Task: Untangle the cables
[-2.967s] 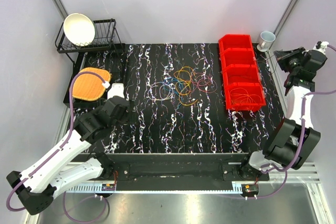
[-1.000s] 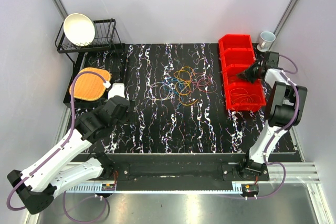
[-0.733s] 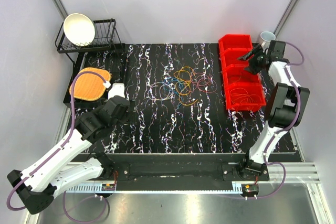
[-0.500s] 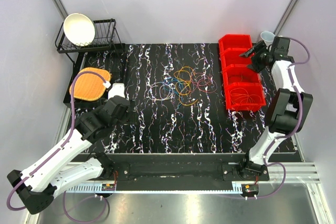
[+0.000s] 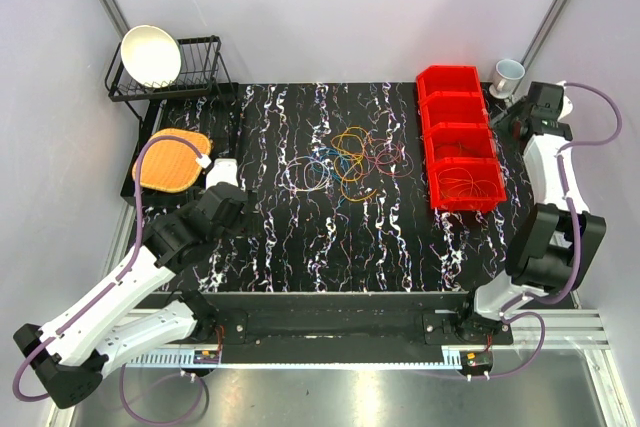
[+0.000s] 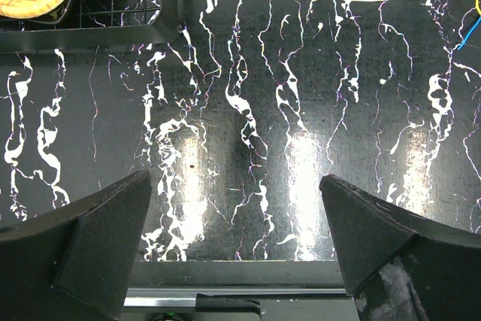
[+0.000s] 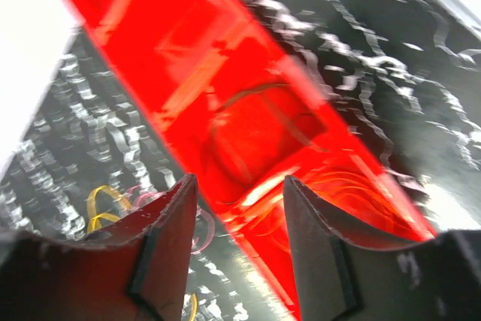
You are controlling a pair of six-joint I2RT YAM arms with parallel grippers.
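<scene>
While the tangle of thin red, orange, yellow, blue and purple cables stretches left-to-right across the middle of the black marbled table, the left gripper, spread wide and empty, stands nearer on its left, and the right gripper, parted and empty, hangs beside the red plastic bin.

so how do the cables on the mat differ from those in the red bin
The mat cables lie on the mat; the bin cables lie in the two nearest compartments of the red bin. The mat cables mix orange, yellow, blue and purple; the bin cables look yellowish. The mat cables sprawl and overlap; the bin cables sit bunched. Both are thin loops.
</scene>
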